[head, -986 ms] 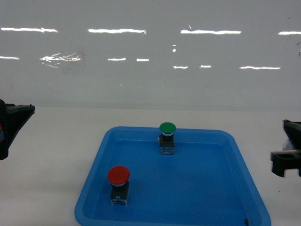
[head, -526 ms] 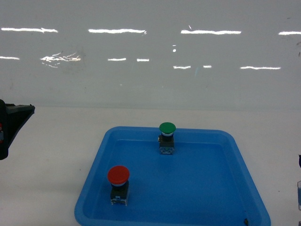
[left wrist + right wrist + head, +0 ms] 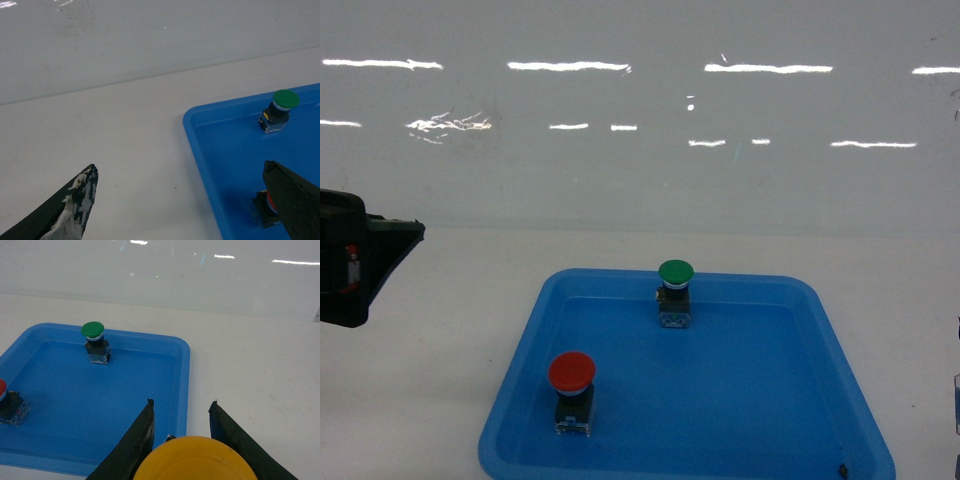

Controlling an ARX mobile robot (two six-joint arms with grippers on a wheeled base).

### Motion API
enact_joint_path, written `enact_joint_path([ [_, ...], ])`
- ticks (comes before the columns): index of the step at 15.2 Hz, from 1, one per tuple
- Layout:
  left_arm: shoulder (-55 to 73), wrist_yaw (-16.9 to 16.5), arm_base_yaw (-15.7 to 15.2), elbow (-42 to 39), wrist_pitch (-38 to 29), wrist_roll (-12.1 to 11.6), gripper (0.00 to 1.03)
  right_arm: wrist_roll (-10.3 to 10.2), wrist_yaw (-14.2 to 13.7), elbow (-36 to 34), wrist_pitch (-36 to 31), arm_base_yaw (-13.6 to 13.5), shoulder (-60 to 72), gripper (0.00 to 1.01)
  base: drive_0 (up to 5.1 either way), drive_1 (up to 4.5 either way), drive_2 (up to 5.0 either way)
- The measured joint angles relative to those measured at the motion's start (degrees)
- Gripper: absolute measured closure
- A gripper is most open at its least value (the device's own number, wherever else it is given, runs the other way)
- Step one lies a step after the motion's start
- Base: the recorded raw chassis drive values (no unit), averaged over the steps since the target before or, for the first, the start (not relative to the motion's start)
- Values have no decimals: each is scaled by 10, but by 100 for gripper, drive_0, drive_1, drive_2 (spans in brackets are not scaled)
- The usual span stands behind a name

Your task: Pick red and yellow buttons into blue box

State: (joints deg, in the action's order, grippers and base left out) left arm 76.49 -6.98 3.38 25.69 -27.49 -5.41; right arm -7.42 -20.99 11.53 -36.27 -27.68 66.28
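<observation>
1 red button [image 3: 571, 372] + 1 green button [image 3: 675, 272] in tray [image 3: 840, 400], right gripper [image 3: 181, 424] clamped on 1 yellow button [image 3: 195, 460], left gripper [image 3: 182, 197] apart

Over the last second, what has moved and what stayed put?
The left end effector pushed further into the head view, toward the tray. The right one slid out past the right edge. The red button and green button stayed in place.

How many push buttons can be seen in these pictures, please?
3. The red button stands at the front left of the blue tray, the green button stands near its far edge, and the yellow button sits between the right pincer's fingers.
</observation>
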Motion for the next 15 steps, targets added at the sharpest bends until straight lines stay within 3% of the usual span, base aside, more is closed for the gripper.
enact_joint_path([
  [6, 155, 29, 87, 94, 35, 19, 5, 0, 0, 0, 0, 0, 0, 71, 0, 0, 0],
  [10, 162, 36, 88, 74, 38, 29, 5, 0, 0, 0, 0, 0, 0, 71, 0, 0, 0],
  [13, 178, 17, 111, 78, 70, 69, 5, 0, 0, 0, 0, 0, 0, 71, 0, 0, 0],
  [15, 176, 18, 128, 89, 50, 73, 5, 0, 0, 0, 0, 0, 0, 71, 0, 0, 0],
])
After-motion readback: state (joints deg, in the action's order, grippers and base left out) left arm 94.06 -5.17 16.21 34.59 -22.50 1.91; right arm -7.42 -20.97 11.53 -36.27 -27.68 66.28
